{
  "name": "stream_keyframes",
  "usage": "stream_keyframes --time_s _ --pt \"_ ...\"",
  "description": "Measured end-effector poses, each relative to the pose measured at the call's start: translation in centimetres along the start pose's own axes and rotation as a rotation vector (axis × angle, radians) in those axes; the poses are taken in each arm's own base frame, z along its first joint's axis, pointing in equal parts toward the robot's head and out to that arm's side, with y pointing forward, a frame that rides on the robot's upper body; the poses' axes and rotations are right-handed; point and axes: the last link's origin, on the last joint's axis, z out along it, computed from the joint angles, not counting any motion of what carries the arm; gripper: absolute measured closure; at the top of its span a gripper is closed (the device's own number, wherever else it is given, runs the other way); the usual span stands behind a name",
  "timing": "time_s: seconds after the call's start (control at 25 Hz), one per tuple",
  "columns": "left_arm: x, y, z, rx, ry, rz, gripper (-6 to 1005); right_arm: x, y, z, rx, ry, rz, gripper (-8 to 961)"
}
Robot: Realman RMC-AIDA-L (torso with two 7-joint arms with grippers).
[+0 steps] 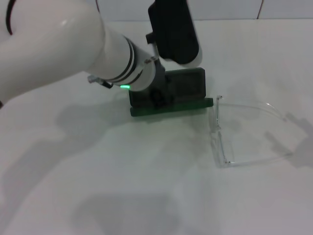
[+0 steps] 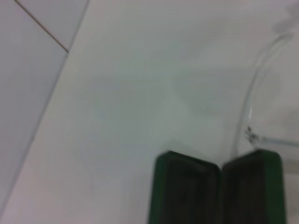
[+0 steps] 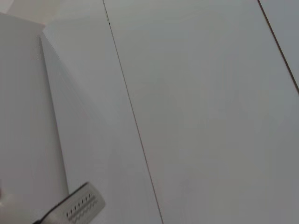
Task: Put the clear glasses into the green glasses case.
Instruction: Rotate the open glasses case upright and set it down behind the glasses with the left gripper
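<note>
The green glasses case [image 1: 186, 84] is held open in my left gripper above the table's middle, back half facing up and front half edge-on. My left arm reaches in from the left, and my left gripper [image 1: 159, 96] sits low at the case's left end. Just right of the case, the clear glasses [image 1: 218, 128] lie on the table, lens towards the case and arms unfolded pointing right. In the left wrist view the open case [image 2: 219, 186] shows end-on, with the glasses [image 2: 247, 107] beyond it. My right gripper is out of the head view.
The white table [image 1: 146, 186] runs out on all sides but the far one. A black housing [image 1: 173, 29] on the left arm hangs above the case's back. The right wrist view shows only white wall panels [image 3: 196, 116] and a finger of my right gripper.
</note>
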Motion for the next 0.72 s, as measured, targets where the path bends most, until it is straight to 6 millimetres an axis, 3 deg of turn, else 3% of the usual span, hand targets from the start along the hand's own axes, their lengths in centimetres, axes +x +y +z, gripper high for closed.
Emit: stream_keyframes --time_s 0.72 --pt "-0.5 2.0 0.3 -0.130 -0.026 -0.004 585 0.1 0.1 0.0 -0.005 -0.002 0.001 141"
